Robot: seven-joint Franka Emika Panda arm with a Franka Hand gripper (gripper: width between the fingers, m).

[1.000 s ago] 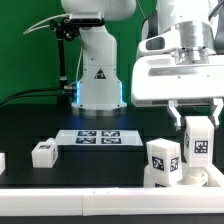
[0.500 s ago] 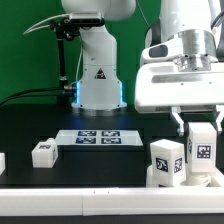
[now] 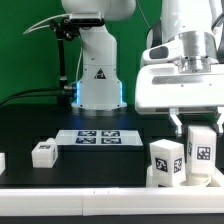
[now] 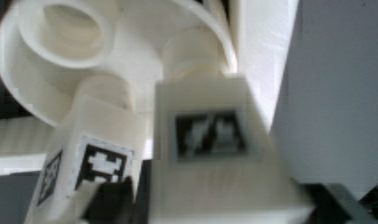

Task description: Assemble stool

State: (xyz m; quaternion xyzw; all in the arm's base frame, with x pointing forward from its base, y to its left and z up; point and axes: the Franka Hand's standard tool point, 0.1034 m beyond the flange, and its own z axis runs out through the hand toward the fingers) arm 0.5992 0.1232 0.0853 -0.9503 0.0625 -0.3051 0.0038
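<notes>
Loose leg [image 3: 43, 152]: white, tagged, lying on black table [image 3: 110, 160] at exterior view's left, well apart from rest. Seat [image 3: 205, 181]: thick white disc, lower right. Two tagged legs stand on it: left upright leg [image 3: 165, 160], right upright leg [image 3: 200, 148] just beside. Wrist tilted, gripper [image 3: 196, 124] pointing down at a slant, fingers straddling right upright leg's top, parted with gap showing: released.

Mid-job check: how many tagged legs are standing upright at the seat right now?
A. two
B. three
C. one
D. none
A: one leg and a second leg stand upright at the seat, while the third leg sits apart on the table.
</notes>
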